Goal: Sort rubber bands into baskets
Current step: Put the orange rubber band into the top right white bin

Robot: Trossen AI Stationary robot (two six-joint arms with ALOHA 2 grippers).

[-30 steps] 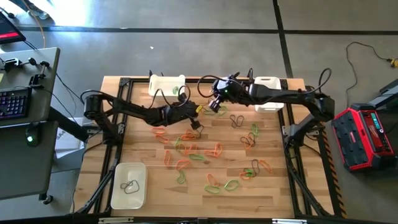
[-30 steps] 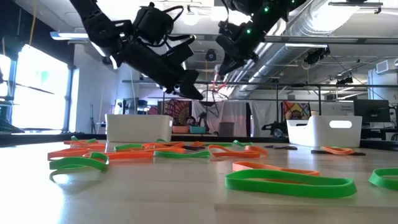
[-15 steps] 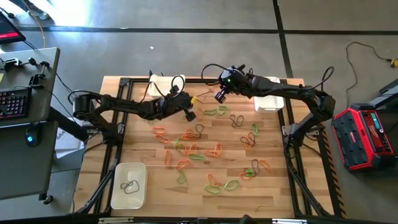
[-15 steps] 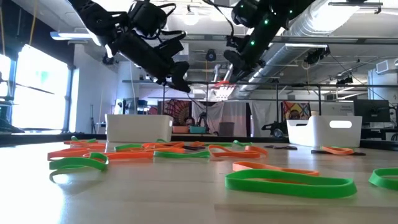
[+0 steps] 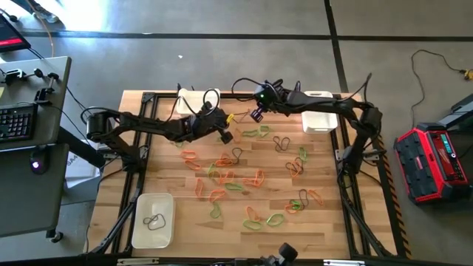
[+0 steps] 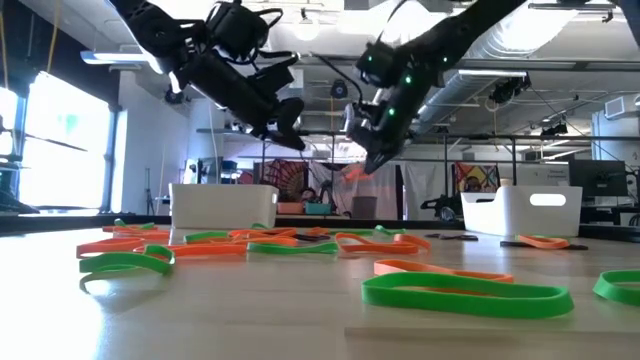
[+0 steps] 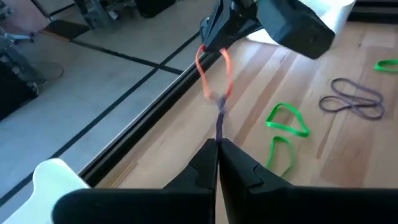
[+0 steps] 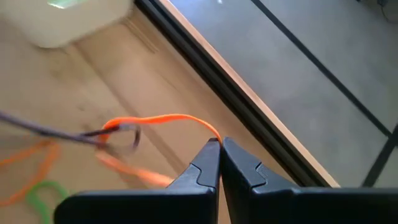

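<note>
Left gripper point(image 5: 224, 137): pinched tight on a dark band point(image 7: 219, 118), up in the air at about 11 o'clock from the middle of the table point(image 5: 325, 222).
Right gripper point(image 5: 256, 115): pinched tight on an orange band point(image 8: 163, 119), in the air just beside the left one, at about 12 o'clock on the table.
The two held bands: they are hooked together and hang slack between the two grippers.
Other rubber bands point(image 5: 235, 177): green, orange and dark loops lie spread over the middle of the table and out toward 4 o'clock.
Basket at 11 o'clock point(image 5: 191, 96): white, at the far edge, behind the left arm.
Basket at 1 o'clock point(image 5: 319, 122): white, at the far edge, partly under the right arm.
Basket at 7 o'clock point(image 5: 142, 229): white, near the front corner, with a dark band point(image 5: 154, 221) lying inside it.
</note>
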